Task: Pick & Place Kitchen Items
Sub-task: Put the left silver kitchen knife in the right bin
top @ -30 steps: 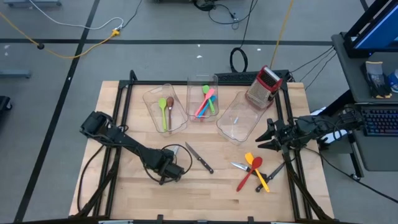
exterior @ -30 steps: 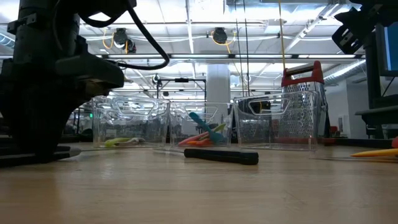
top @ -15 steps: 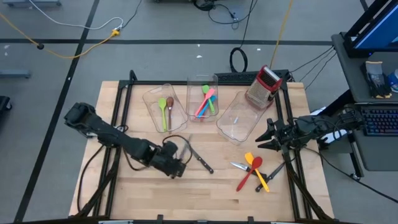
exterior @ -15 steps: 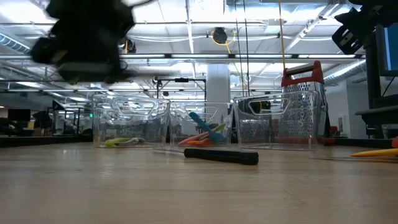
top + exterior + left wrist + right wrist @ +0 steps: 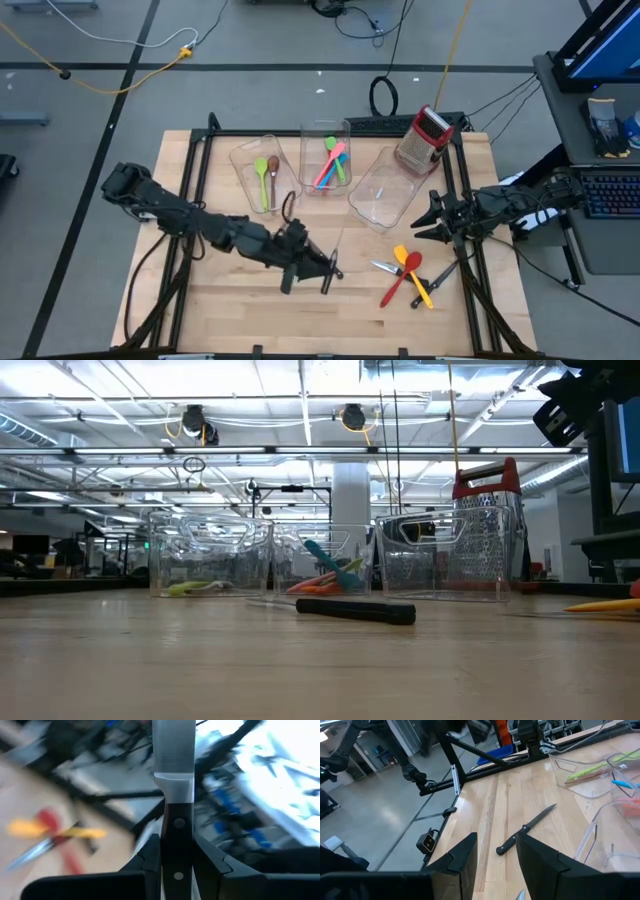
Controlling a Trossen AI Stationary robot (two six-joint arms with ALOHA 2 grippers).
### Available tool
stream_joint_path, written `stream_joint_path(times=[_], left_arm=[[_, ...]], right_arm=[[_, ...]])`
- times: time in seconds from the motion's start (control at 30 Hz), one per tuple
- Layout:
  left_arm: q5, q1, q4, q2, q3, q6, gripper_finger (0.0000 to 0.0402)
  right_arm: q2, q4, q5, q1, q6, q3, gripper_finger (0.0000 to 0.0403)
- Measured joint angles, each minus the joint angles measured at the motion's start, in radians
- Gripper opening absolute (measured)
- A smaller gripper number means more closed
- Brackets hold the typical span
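Note:
My left gripper (image 5: 312,265) (image 5: 177,842) hovers over the table's middle, shut on a black-handled steel knife. A second black-handled knife (image 5: 355,612) (image 5: 525,835) lies flat on the table beneath it. Yellow and red utensils with two more knives (image 5: 405,272) lie in a heap at the near right. The left bin (image 5: 265,175) holds a green and a brown spoon. The middle bin (image 5: 327,160) holds green, pink and blue utensils. My right gripper (image 5: 430,225) (image 5: 496,840) waits open at the table's right edge. My left gripper pinches the knife's riveted black handle (image 5: 177,822) between its two fingers. The steel blade (image 5: 173,745) sticks out sideways, crosswise to the fingers. The knife is lifted clear of the table and points toward the table's far side.
A third clear bin (image 5: 385,190) stands slanted beside the red-topped box grater (image 5: 425,140) at the far right. Black frame rails (image 5: 195,180) run along the table's left and right sides. Bare wood (image 5: 220,300) lies along the near left.
My left gripper has risen from the table's near left, gone out of the low view, and swung right over the table's middle, above the lying knife. It has turned toward the right arm, carrying its knife. The right arm has kept still.

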Motion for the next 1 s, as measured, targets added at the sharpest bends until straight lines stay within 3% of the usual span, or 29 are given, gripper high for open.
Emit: stream_joint_path(times=[0.3, 0.47, 0.57, 0.8, 1.0], left_arm=[[0.123, 0.027, 0.224, 0.0, 0.0, 0.119, 0.0065], [0.127, 0.031, 0.216, -0.001, 0.002, 0.088, 0.0065], [0.072, 0.033, 0.123, -0.002, 0.002, -0.01, 0.0065], [-0.042, 0.058, -0.263, 0.0, 0.002, -0.274, 0.0065], [-0.043, 0.122, -0.365, 0.0, 0.012, -0.312, 0.0065]], right_arm=[[0.0, 0.0, 0.0, 0.0, 0.0, 0.0, 0.0128], [0.0, 0.0, -0.003, 0.0, 0.0, 0.0, 0.0128], [0.0, 0.0, -0.003, 0.0, 0.0, 0.0, 0.0128], [0.0, 0.0, -0.003, 0.0, 0.0, 0.0, 0.0128], [0.0, 0.0, -0.001, 0.0, -0.011, 0.0, 0.0128]])
